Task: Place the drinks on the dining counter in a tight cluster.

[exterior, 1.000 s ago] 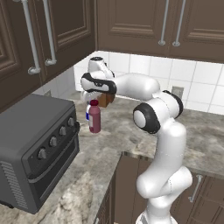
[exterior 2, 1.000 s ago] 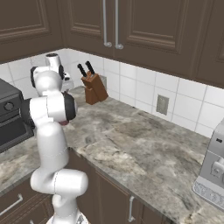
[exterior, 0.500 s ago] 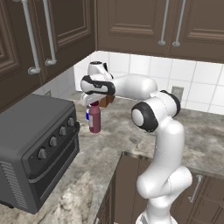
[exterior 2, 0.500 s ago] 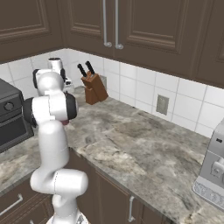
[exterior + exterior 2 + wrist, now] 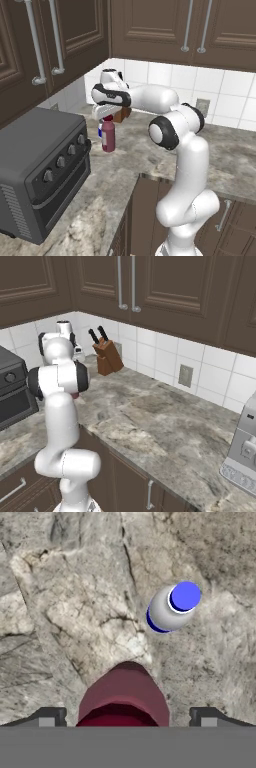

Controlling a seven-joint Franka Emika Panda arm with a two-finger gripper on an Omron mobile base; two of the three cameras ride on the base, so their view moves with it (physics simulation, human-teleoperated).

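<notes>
The arm reaches over to the back-left corner of the counter point(image 5: 125, 165), a marbled grey-beige stone slab with dark veins running through it. The gripper point(image 5: 128, 716) hangs right above the maroon bottle point(image 5: 108, 135), a tall, smooth cylinder with a matching maroon cap. In the hand view that bottle's rounded top sits between the two dark fingers point(image 5: 47, 716), which stand wide on either side of it with clear gaps, so nothing is being squeezed.

Just beside the maroon bottle stands the little white bottle point(image 5: 170, 608), stubby and glossy with a round blue cap; the two are close but look slightly apart. In the left base view it pokes out behind the maroon one.

A wooden knife block point(image 5: 109, 356) with black handles leans near the white tile wall. A boxy dark grey toaster oven point(image 5: 37, 172) with round knobs sits left of the bottles on the same counter.
</notes>
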